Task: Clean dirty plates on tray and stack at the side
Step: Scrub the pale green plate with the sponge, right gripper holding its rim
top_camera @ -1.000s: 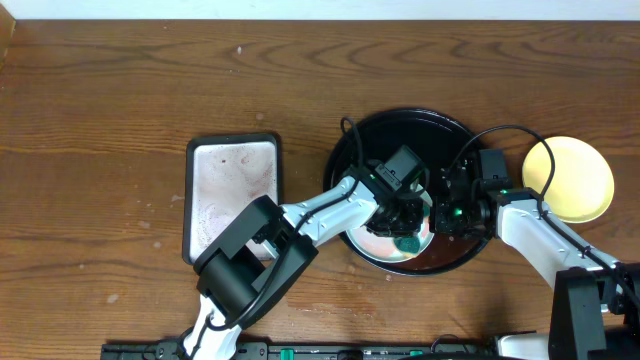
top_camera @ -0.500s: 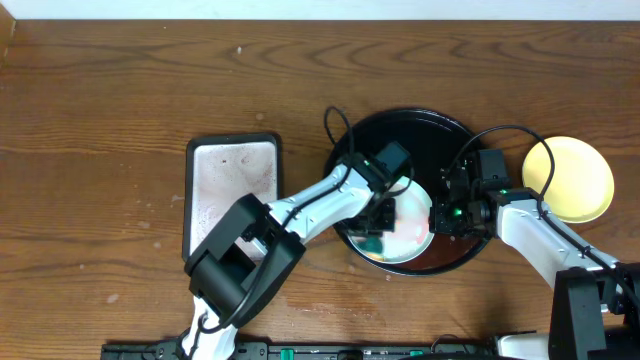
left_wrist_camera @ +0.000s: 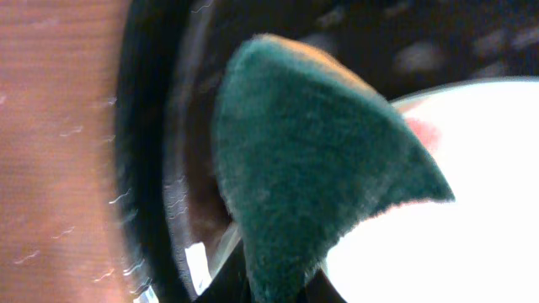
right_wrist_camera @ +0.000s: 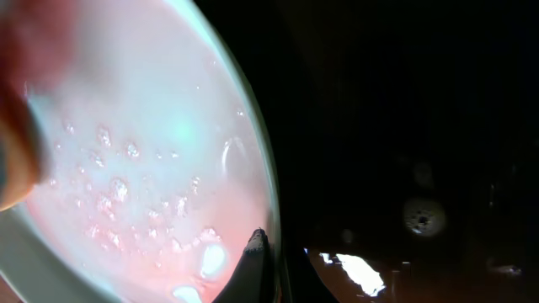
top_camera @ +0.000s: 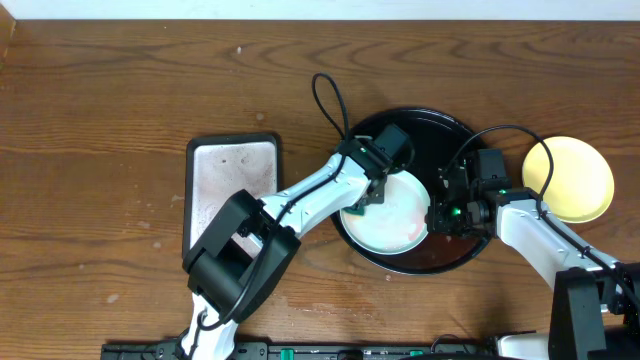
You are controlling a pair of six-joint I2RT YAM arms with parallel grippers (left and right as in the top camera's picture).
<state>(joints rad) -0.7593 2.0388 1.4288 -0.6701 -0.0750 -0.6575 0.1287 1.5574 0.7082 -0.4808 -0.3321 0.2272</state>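
Two plates are in sight. Widest of all is the wooden bench [top_camera: 120,100]. Right of its middle, about midway between the back and front edges, sits the black tray [top_camera: 440,128], its floor wet and glossy in the right wrist view. The silver pan [top_camera: 232,190] lies left of the tray, apart from it.

The pale plate [top_camera: 395,220] lies in the tray's front-left part, with a thin pink film and water beads on its face. The yellow plate [top_camera: 570,178] rests outside the tray by the right edge of the bench and looks clean.

The green sponge [left_wrist_camera: 312,168], orange on its back, sits over the pale plate's back-left rim. The left gripper [top_camera: 372,192] is clamped tight on that sponge. The right gripper [top_camera: 437,213] appears nipped closed on the pale plate's right rim, with one finger over the lip.

I judge the plate light and stiff, but wet and therefore slippery. The raised rim is the only place to hold it. A shallow pinch could let it swivel or slide under scrubbing, so the fingers should sit well over the lip, opposite the sponge. The sponge is soft and will give.
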